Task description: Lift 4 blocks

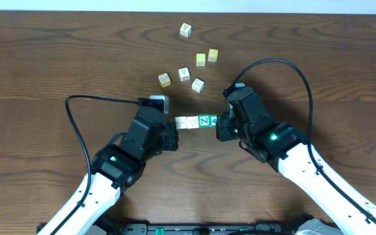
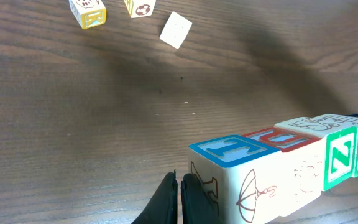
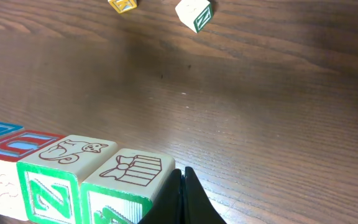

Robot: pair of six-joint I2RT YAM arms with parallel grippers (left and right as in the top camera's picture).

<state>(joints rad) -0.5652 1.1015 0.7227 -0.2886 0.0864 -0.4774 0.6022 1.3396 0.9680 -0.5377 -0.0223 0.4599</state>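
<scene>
Four blocks (image 1: 196,121) form one straight row at the centre of the table (image 1: 44,52), squeezed endwise between left gripper (image 1: 173,125) and right gripper (image 1: 221,125); both claws are clenched empty, tips butting the end blocks. The row clears the wood; each wrist view crops its far end.

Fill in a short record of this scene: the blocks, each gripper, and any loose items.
Row: four alphabet blocks end to end, in one line
Left gripper: jaws shut, against the blue-edged block
Right gripper: jaws shut, against a green-faced block
Loose cubes: six, beyond the row
</scene>
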